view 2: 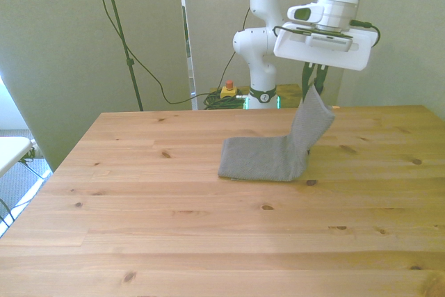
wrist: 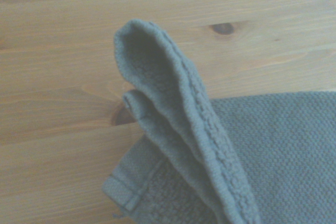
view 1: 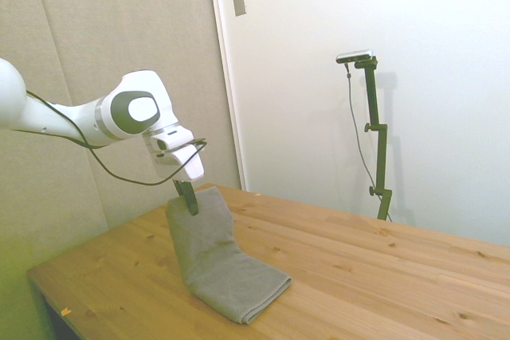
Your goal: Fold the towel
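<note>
I see a wooden table (view 2: 174, 227) of knotty pine planks. Behind it stand beige panels (view 1: 119, 29) and a white wall (view 1: 335, 53) with a small grey plate (view 1: 239, 1). Cables (view 2: 139, 60) hang by the panels; daylight looks soft and even.

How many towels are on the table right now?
1. The towel, gray, lies partly on the wooden table, near its middle, with one end lifted up by the gripper. No other towel shows in any view.

A knotty wooden table (view 2: 174, 241) before pale walls (view 1: 119, 29).
</note>
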Robot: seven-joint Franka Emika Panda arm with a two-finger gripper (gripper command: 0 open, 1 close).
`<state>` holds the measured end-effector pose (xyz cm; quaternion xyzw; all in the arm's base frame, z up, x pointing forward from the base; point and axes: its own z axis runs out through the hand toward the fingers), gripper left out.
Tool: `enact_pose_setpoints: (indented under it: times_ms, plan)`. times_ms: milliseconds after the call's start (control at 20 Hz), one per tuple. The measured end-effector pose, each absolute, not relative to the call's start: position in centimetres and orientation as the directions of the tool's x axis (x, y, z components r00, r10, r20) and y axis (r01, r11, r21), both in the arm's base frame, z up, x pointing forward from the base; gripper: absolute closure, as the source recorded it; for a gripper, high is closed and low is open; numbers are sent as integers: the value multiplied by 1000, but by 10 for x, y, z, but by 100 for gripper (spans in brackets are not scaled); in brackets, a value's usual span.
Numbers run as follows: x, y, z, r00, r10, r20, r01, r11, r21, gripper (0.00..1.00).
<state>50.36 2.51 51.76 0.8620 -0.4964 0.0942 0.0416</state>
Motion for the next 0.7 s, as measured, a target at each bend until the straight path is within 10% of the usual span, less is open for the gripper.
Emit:
enact_pose_setpoints:
  times_ms: [450, 500, 700]
  plan:
    - [494, -66, 496, 406, -895, 183, -909, -416, -17, 100]
    - [494, -75, 487, 399, -900, 178, -914, -407, -10, 0]
    - [498, -105, 458, 370, -915, 159, -928, -372, 14, 0]
